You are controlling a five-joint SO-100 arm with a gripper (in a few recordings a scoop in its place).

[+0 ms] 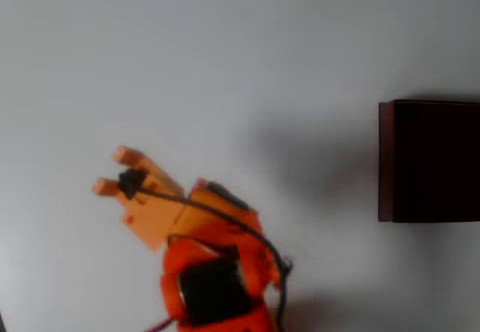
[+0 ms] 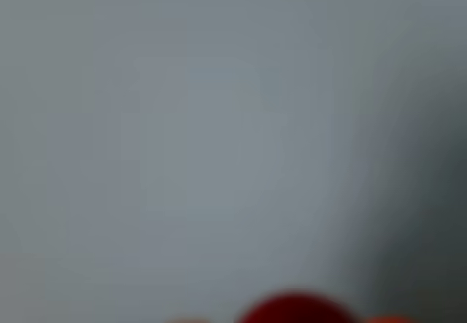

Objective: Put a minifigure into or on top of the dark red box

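With the minifigure (image 2: pixel 295 308) apparently pinched between the orange gripper (image 1: pixel 112 171) fingertips, a blurred red blob at six o'clock in the wrist view, carrying to the dark red box (image 1: pixel 431 160) at three o'clock overhead remained.

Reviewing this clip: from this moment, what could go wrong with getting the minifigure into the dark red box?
1. The gripper sits far left of the dark red box in the overhead view, so the long carry may shake a weak hold loose.
2. The wrist view is heavily blurred; a red blob at its bottom edge may be the minifigure, but the grip cannot be confirmed.
3. The box runs off the right edge of the overhead view, so a release there is hard to check.
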